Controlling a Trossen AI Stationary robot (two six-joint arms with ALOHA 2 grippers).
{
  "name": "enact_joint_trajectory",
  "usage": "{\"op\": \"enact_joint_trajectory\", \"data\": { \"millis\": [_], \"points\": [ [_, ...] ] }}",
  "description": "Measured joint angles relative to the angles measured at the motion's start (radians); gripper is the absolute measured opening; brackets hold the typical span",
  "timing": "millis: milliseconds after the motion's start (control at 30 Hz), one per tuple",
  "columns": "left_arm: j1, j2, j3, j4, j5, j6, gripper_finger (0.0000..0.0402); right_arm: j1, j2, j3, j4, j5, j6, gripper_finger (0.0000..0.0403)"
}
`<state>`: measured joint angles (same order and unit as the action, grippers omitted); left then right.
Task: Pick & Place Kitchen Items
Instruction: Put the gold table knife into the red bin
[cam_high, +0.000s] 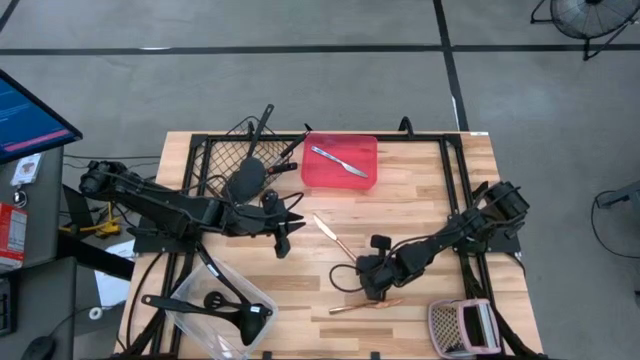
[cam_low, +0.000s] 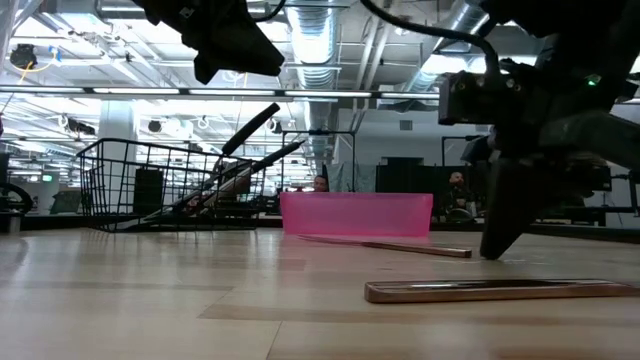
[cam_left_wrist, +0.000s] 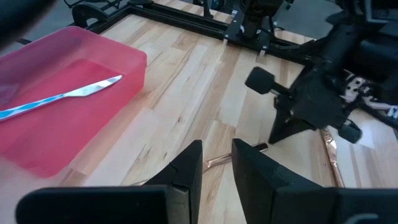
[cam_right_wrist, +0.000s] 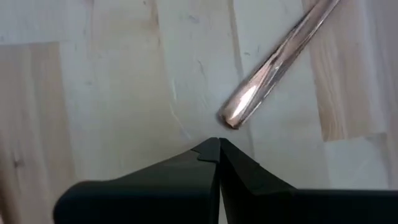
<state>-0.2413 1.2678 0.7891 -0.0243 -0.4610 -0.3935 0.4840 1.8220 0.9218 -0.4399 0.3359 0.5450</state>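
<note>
Jaws shut and empty, your right gripper (cam_right_wrist: 219, 144) is pressing tips-down on the table (cam_high: 420, 190).
Its copper stick (cam_right_wrist: 280, 59) is lying just beside; your left gripper (cam_left_wrist: 216, 163), slightly parted, is holding nothing.

- Bright overhead strip lights (cam_low: 250, 92) in low view, arms backlit into silhouettes
- Glare streak on slim copper stick (cam_right_wrist: 273, 65)
- Pale wood tabletop (cam_low: 150, 300) blurry up close
</note>
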Motion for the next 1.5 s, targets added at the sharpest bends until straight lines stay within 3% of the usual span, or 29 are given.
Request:
{"op": "enact_joint_trajectory", "data": {
  "millis": [200, 333, 600, 1167, 1500],
  "points": [
    [0.000, 0.000, 0.000, 0.003, 0.023, -0.003, 0.0074, -0.014, -0.056, -0.004, -0.006, -0.013, -0.016, 0.0000],
    [0.000, 0.000, 0.000, 0.002, 0.023, -0.003, 0.0074, -0.015, -0.072, 0.017, 0.089, -0.002, -0.057, 0.0000],
    [0.000, 0.000, 0.000, 0.002, 0.023, -0.003, 0.0074, -0.049, 0.004, 0.018, 0.142, -0.037, -0.093, 0.0000],
    [0.000, 0.000, 0.000, -0.001, 0.036, -0.004, 0.0074, -0.085, 0.025, 0.027, -0.026, -0.007, -0.084, 0.0000],
    [0.000, 0.000, 0.000, -0.001, 0.040, -0.004, 0.0074, -0.107, 0.026, 0.027, -0.166, 0.106, 0.022, 0.0000]
  ]
}}
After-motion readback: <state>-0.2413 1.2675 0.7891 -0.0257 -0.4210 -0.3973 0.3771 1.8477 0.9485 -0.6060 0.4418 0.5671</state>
